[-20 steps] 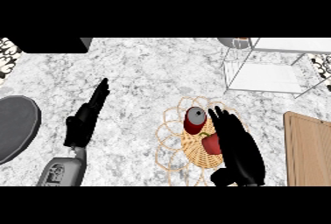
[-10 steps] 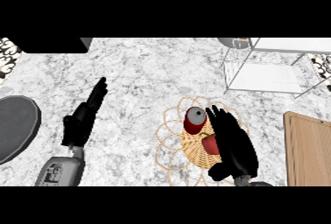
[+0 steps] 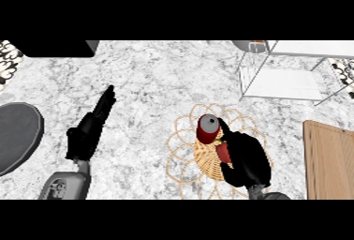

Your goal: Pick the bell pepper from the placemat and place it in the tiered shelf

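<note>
the right hand point(image 3: 243, 158) sits low over the woven placemat point(image 3: 185, 152), its fingers bent down over the red bell pepper point(image 3: 223, 151), of which only a sliver shows at the hand's left edge. i can't make out whether the fingers have closed round it or only cover it. to do this step well, i'd judge the hand should wrap the pepper from both sides before lifting, and lift straight up, because a red can with a grey top point(image 3: 207, 127) stands on the same mat just beyond the pepper, touching or nearly touching the fingertips; a sideways drag could knock it.

to the right, a wooden board point(image 3: 330, 159) lies close beside the mat, so there is little room that way. the left hand point(image 3: 88, 133) hovers edge-on above the counter point(image 3: 152, 84), well apart, fingers straight and holding nothing, with a dark round plate point(image 3: 17, 136) at the left edge beyond it.

farther off, the white wire shelf point(image 3: 283, 83) stands up and to the right of the mat. the counter between mat and shelf looks open, so i'd judge the path runs forward and slightly right, passing the can on its right side and clearing the shelf's thin front frame before lowering.
</note>
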Available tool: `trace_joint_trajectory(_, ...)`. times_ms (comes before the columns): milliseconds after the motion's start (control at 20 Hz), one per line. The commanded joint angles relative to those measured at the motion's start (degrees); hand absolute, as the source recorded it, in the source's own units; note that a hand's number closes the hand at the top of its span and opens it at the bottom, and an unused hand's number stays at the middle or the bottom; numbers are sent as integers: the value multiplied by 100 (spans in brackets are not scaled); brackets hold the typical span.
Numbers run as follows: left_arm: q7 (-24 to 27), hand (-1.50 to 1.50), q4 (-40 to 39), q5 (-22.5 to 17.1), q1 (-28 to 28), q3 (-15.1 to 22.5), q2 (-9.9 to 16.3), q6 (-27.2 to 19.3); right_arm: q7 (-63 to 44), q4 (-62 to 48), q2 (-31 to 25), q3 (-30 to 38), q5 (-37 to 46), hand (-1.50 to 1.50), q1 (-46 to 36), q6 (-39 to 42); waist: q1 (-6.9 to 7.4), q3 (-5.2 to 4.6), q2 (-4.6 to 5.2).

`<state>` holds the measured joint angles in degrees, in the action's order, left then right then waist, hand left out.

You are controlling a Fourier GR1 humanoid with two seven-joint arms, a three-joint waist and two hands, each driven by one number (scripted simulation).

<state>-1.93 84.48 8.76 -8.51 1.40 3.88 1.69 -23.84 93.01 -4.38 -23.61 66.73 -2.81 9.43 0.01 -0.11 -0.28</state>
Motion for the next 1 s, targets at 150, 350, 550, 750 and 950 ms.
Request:
trace_joint_trajectory(150,-114,0,-97,-37,-199,-156,76,63,306,-53,-161,-283,446,150,257,-294,-8,11,26)
trace_joint_trajectory(350,68,0,-46,207,93,70,-146,-195,535,-253,-22,-265,452,150,374,-776,-3,12,25)
trace_joint_trajectory(550,166,0,-349,217,-159,27,-148,-184,-1457,-33,425,-602,-311,150,-336,-85,10,10,33)
trace_joint_trajectory(750,12,0,-90,-76,-184,-183,96,123,-2561,44,433,-994,-937,150,-602,-506,29,11,25)
trace_joint_trajectory(950,326,0,-586,7,-288,-106,-108,5,-2857,348,436,-1098,-1476,150,-1197,-1402,23,11,32)
